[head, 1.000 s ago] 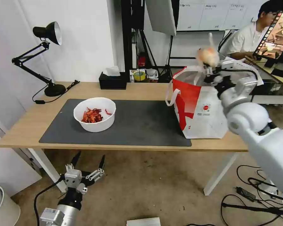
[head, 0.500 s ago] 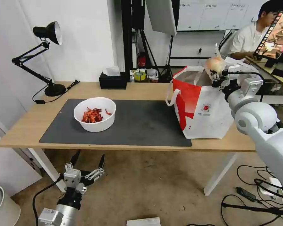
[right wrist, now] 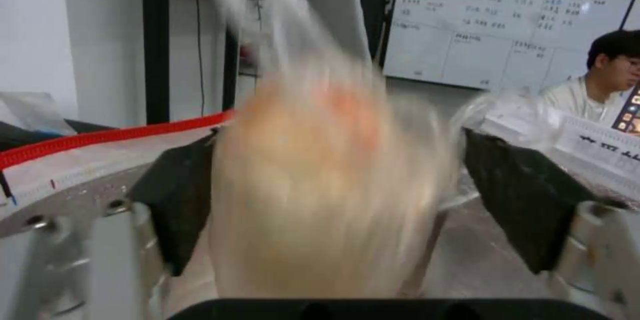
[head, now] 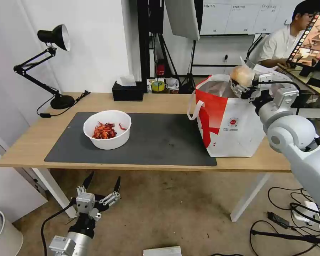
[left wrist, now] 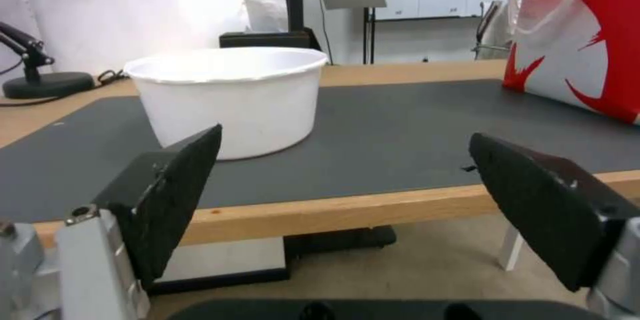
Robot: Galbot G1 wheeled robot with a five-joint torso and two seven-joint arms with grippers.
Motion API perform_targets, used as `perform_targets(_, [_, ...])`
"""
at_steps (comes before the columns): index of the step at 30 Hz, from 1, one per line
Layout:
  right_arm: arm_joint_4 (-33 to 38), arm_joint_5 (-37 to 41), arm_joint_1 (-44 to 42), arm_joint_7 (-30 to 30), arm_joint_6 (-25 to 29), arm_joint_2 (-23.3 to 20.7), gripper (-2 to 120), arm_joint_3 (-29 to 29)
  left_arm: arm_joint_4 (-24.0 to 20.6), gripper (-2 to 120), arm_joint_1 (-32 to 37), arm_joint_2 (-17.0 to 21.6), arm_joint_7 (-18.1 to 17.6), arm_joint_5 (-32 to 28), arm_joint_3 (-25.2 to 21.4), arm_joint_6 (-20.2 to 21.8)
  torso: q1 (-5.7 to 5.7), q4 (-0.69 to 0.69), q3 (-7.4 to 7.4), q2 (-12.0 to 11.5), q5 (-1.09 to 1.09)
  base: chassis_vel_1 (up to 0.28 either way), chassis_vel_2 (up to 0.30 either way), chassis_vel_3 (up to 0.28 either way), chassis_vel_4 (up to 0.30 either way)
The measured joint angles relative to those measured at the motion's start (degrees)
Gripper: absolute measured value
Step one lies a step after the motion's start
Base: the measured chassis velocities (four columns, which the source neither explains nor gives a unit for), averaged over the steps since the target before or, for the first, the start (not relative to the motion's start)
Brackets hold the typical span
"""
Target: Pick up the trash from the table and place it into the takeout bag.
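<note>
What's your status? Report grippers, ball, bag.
Left gripper open, before table edge. Right gripper with beige ball at takeout bag mouth. Bowl on mat. Path clear.

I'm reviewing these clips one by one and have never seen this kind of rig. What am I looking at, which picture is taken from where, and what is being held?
It is a wheeled robot with two arms. The wide picture comes from its head; the other two come from cameras on its wrists. The right gripper is releasing a beige plastic-wrapped ball over the open takeout bag. The left gripper is held open in front of the table edge, idle. On the grey mat stands a white bowl of red crayfish shells.
</note>
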Motion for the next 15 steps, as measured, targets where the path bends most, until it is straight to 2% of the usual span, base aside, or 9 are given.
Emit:
perform_targets(3, [-0.2, -0.1, -0.1, 0.0, 0.0, 0.1, 99, 0.0, 0.1, 100, 0.0, 0.0, 0.0, 0.0, 0.0, 0.0, 0.0, 0.0, 0.0, 0.0, 0.0, 0.0, 0.0, 0.0, 0.0])
perform_targets(15, [0.1, -0.1, -0.4, 0.0, 0.0, 0.1, 100, 0.1, -0.7, 100, 0.3, 0.2, 0.0, -0.1, -0.3, 0.1, 0.0, 0.0, 0.0, 0.0, 0.0, 0.0, 0.0, 0.0, 0.0])
